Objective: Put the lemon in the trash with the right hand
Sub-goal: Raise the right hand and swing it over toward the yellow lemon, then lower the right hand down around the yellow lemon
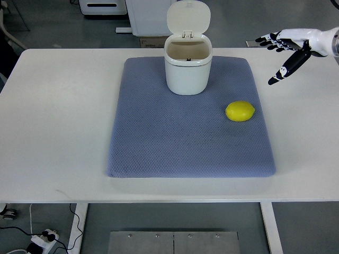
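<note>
Presently: 1 lemon (pixel 240 111) ungrasped on blue mat (pixel 159 143), well apart from right hand (pixel 283 50), fingers spread and empty; lid-up trash bin (pixel 188 63) awaiting; nothing yet done.

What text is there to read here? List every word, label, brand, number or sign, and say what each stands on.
None can be read.
The white trash can and its raised lid show no print.
The lemon, the blue mat and the white table are plain.
The right hand, open above the table's far right corner, shows no marking.
The white cabinets behind the table show no legible label.
</note>
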`<state>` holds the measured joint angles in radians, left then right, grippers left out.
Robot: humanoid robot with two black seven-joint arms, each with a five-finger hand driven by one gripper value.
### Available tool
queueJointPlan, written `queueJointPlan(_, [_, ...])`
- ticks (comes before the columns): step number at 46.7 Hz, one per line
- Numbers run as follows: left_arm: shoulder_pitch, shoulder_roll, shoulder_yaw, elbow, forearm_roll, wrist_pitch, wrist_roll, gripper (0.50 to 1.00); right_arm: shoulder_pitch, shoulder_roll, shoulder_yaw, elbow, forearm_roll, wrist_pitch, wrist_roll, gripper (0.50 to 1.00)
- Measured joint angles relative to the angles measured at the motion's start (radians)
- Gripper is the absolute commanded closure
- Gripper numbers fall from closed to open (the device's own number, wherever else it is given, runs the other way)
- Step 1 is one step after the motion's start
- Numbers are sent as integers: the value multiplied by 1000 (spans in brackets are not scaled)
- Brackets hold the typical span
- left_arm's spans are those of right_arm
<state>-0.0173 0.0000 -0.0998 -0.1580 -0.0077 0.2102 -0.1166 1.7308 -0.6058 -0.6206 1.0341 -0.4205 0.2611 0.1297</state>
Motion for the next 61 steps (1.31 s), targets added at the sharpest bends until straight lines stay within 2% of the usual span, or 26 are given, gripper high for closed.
queueJointPlan(16, [0,0,0,0,0,0,0,500,56,115,-131,0,-11,-2,-5,502])
queueJointPlan(29, [1,0,0,0,0,0,0,500,56,194,-213,0,-12,-32,-8,502])
queueJointPlan(43, [0,0,0,0,0,0,0,500,70,237,-264,0,-11,-43,-7,502])
queueJointPlan(61, [1,0,0,0,0,0,0,500,88,324,-350,21,-7,-58,-7,530])
